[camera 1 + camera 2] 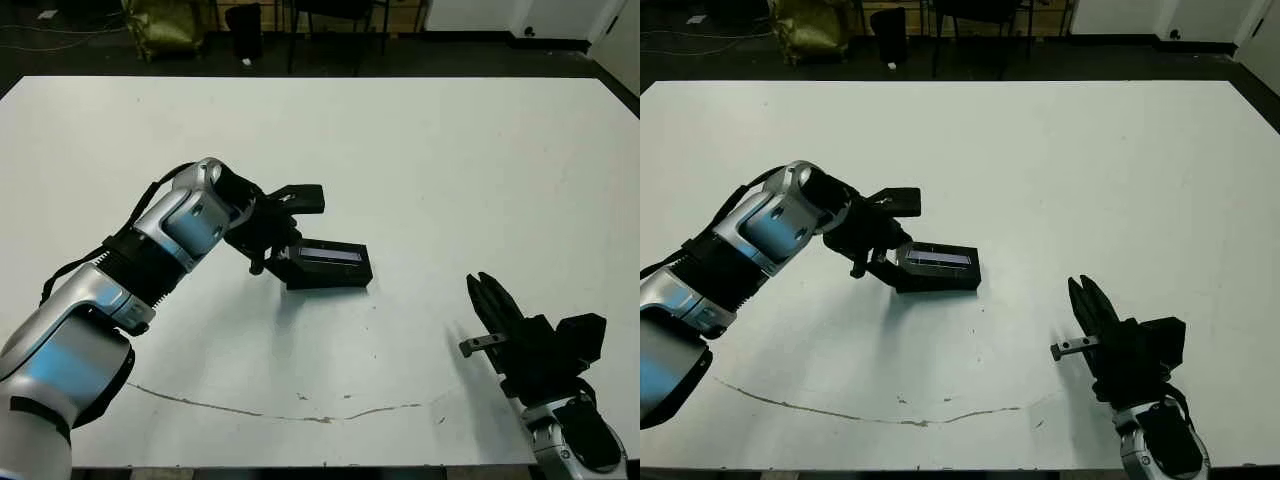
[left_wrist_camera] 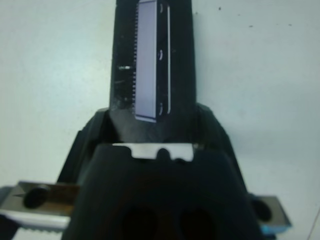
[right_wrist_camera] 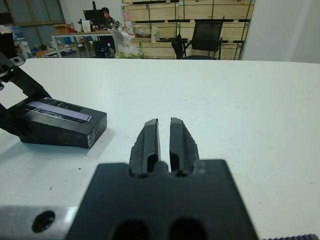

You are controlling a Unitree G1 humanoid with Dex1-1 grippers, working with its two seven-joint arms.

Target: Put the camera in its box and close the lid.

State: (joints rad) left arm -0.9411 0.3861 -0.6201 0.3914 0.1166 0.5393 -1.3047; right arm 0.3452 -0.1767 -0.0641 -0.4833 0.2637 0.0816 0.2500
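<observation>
The black box (image 1: 332,278) lies mid-table with the lid (image 1: 330,255) flat on top of it, shiny window strip facing up. No camera shows in any view. My left gripper (image 1: 286,233) is closed on the box's left end: one finger (image 1: 300,197) presses the box's far side, the other (image 1: 262,263) sits by its near corner. In the left wrist view the lid (image 2: 150,65) runs straight out from between the fingers. My right gripper (image 1: 486,288) rests shut near the front right, well apart from the box (image 3: 60,131).
A thin dark scratch line (image 1: 300,415) runs along the white table (image 1: 450,150) near its front edge. Beyond the far edge stand chairs (image 3: 205,42) and a yellow bag (image 1: 165,25). A person (image 3: 105,12) sits far off at a desk.
</observation>
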